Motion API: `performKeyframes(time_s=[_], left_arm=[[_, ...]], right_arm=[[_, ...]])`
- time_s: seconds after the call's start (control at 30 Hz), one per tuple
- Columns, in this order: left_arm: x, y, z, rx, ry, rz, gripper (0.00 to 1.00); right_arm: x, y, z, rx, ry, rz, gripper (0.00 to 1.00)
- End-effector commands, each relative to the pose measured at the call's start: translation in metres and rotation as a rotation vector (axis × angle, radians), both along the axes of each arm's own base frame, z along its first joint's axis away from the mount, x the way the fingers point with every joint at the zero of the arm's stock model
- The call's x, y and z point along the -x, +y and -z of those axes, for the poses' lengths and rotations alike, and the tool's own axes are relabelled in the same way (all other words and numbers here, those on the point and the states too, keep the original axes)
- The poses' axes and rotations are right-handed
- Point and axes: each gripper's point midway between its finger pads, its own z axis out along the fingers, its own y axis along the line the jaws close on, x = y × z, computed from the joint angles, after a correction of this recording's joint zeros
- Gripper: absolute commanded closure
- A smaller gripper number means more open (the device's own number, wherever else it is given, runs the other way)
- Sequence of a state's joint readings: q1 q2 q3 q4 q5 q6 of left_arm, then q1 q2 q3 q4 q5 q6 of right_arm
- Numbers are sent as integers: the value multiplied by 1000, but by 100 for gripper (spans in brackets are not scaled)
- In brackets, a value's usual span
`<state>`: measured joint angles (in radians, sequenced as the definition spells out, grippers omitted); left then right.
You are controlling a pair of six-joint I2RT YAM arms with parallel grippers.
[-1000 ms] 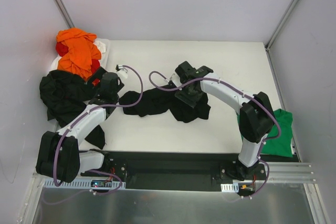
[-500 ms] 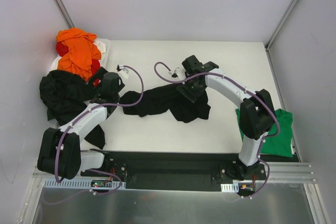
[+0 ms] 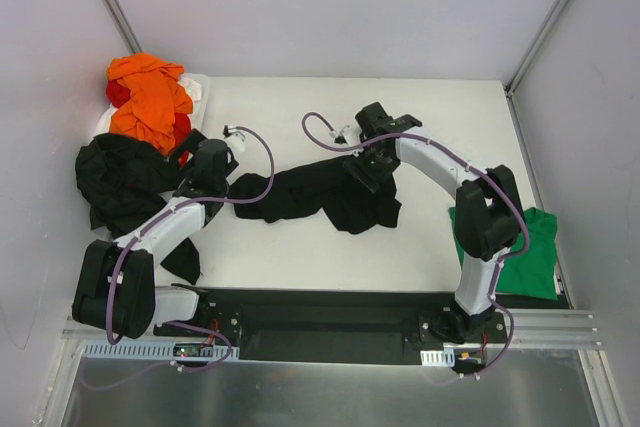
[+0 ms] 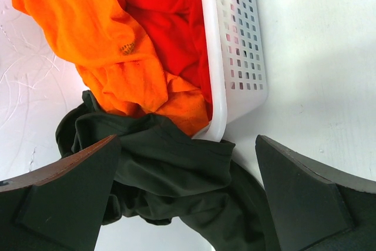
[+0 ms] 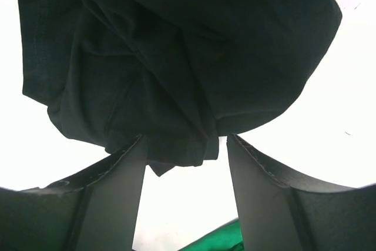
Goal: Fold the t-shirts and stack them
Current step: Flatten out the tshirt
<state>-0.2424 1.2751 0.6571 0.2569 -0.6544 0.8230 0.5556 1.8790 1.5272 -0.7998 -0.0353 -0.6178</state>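
A crumpled black t-shirt [image 3: 320, 197] [image 5: 176, 57] lies mid-table. My right gripper [image 3: 366, 161] [image 5: 185, 139] hovers at its far right edge, open, with a fold of the black cloth between the fingertips. Another black t-shirt [image 3: 120, 182] [image 4: 176, 168] spills over the table's left edge. Over that one stands my left gripper [image 3: 205, 162] [image 4: 187, 145], wide open and holding nothing. An orange t-shirt [image 3: 150, 97] [image 4: 88, 27] is heaped on a red t-shirt [image 3: 118, 93] [image 4: 170, 22] in the basket. A bright green t-shirt [image 3: 525, 252] [image 5: 220, 239] lies folded at the near right.
The white perforated basket [image 3: 197, 85] [image 4: 241, 45] sits at the far left corner, just beyond my left gripper. Grey walls close in the table on the left, far and right sides. The arm bases and a black rail run along the near edge.
My right gripper has shifted only slightly at the far edge of the middle black t-shirt. The shirt has stayed put. The left arm has hardly moved.
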Motion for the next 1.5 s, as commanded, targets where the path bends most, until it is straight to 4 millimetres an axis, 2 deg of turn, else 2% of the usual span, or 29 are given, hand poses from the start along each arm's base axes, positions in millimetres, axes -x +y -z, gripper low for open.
performKeyframes(time_s=[0.0,0.33,0.5,0.67,0.77,0.93,1.0,1.07,1.17,1.27,1.37,1.4,1.47], left_arm=[[-3,-2,-4,8,-35,-5,1],[-2,-1,-5,3,-37,-7,1],[-2,-1,-5,1,-38,-8,1],[-1,0,-2,1,-31,-8,1],[0,0,-1,-4,-32,-9,1],[0,0,-3,-1,-37,-10,1],[0,0,-4,9,-40,-10,1],[2,-1,-1,26,-31,-15,1],[5,-11,-5,94,-36,8,1],[7,-29,-27,160,-78,65,1],[16,-63,-57,183,-109,183,0],[24,-83,-68,189,-121,253,1],[31,-102,-83,216,-132,322,1]], right_arm=[[0,0,0,-29,2,-4,40],[6,-3,8,-33,24,1,41],[7,-3,10,-34,28,0,49],[10,-4,18,-32,47,-2,52],[12,-4,20,-32,54,-3,58],[13,-5,20,-31,60,-7,76],[14,-5,20,-28,62,-6,92],[14,-6,20,-24,61,-6,99],[14,-7,20,-21,59,-4,99],[13,-6,19,-23,57,-3,99],[10,-6,22,-9,58,-1,99],[10,-7,21,-5,57,0,99],[8,-8,22,-1,60,4,99]])
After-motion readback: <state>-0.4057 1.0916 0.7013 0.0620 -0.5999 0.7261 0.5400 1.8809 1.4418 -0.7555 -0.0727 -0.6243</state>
